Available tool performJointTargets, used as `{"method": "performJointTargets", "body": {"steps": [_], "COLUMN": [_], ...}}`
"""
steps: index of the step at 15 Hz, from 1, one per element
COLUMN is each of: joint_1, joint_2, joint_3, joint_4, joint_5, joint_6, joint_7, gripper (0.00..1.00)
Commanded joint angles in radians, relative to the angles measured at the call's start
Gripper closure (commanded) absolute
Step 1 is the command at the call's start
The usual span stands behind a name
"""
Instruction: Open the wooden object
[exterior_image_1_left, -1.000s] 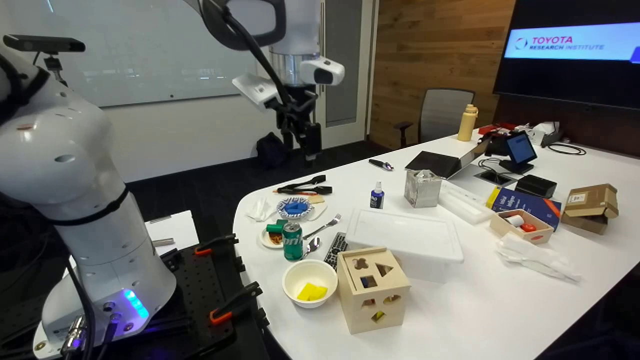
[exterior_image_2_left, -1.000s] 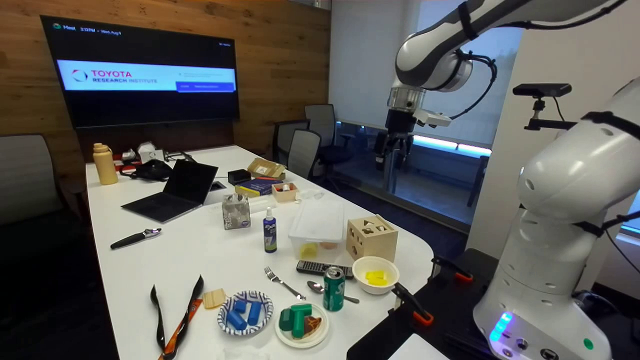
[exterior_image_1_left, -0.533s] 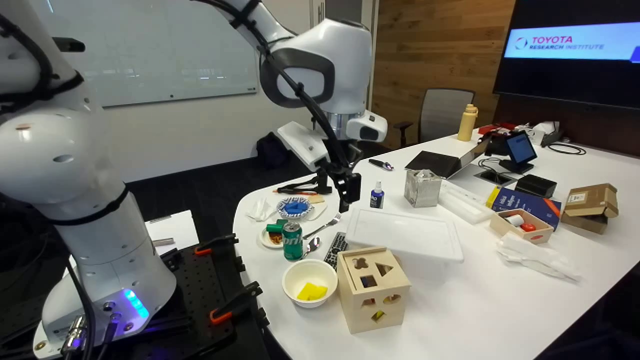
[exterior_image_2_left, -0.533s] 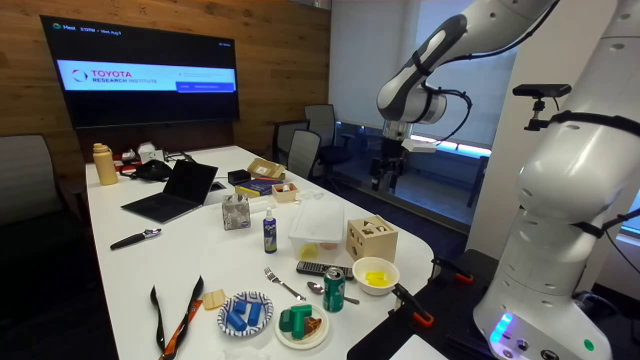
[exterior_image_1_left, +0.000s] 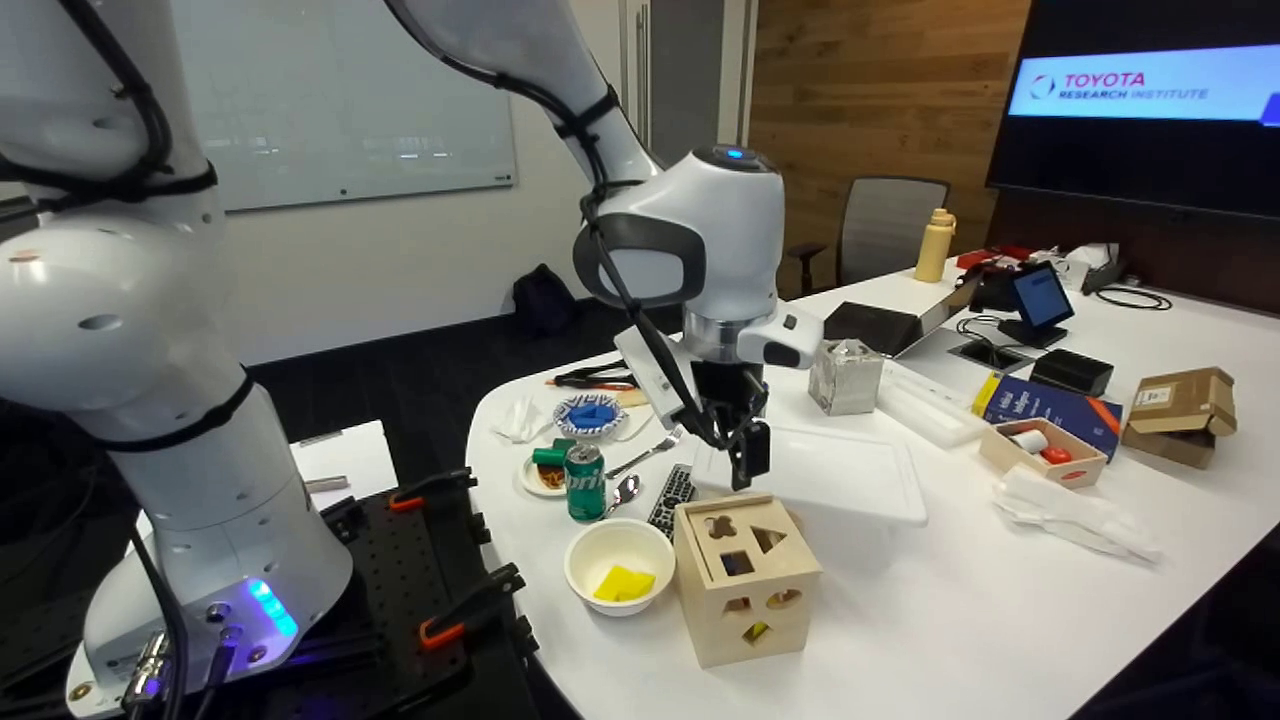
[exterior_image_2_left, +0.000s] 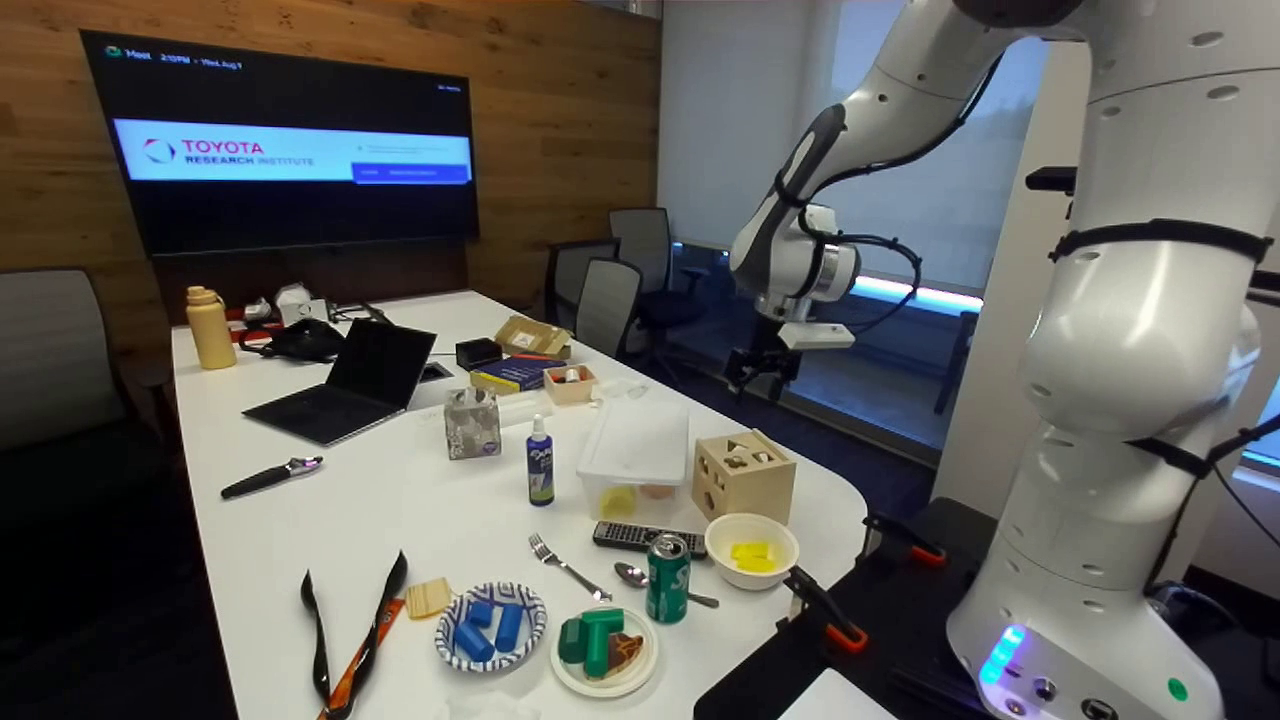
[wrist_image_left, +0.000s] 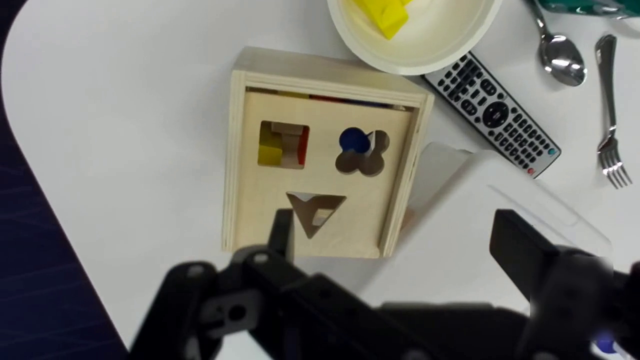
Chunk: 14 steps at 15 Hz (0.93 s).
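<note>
Standing by, I see the end effector (wrist_image_left: 397, 232) hanging near the wooden box (exterior_image_1_left: 750, 588), higher than its top — fingers (wrist_image_left: 282, 235) spread apart. The box sits by a rounded corner of the table (exterior_image_1_left: 900, 640), shape-cut panel (wrist_image_left: 322, 172) in place, white bowl (wrist_image_left: 450, 32) just beside.

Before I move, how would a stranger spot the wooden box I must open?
On the white table, find the lidded plastic tub. Beside it and the white bowl stands the wooden box, set apart by square, clover and triangle holes.
</note>
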Motion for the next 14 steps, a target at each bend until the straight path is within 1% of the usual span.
{"method": "performJointTargets", "body": {"steps": [1,6,13,14], "joint_1": [-0.022,-0.044,-0.08,-0.154], "joint_2": [0.107,0.226,0.345,0.348], "joint_3": [0.022,0.029,0.065,0.129], "joint_4": [0.056,0.11,0.183,0.183], "joint_5": [0.067,0.11,0.141,0.056], "joint_6": [0.068,0.121,0.119,0.128], "joint_7": [-0.018,-0.014,-0.009,0.056], "gripper": [0.0,0.0,0.0,0.0]}}
